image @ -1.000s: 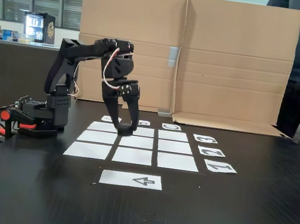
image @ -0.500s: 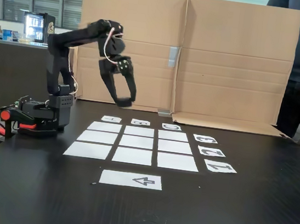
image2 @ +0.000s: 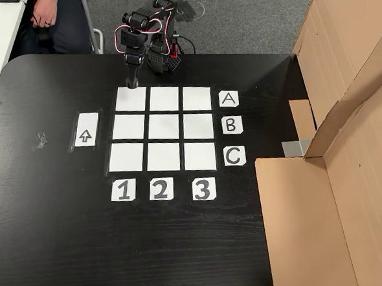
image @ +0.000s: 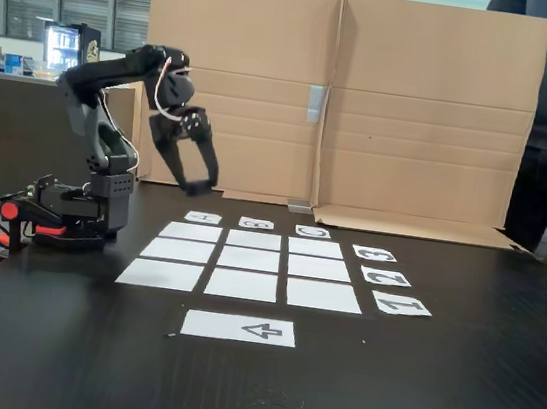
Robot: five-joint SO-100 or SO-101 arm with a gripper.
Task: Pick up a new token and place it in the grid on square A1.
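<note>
The gripper (image: 194,187) hangs above the table just off the grid's (image2: 165,126) robot-side edge, by sq. A1 (image2: 131,99). Its fingers look nearly together, but whether they pinch anything can't be told; a dark lump at the tips may be the token, black on black, so its whereabouts stay unsure. Judging by its kind, the puck is prob. light, rigid and a bit slick, so it is best pinched across the low sides, w/ a gentle set-down to avoid skidding on paper.
</note>
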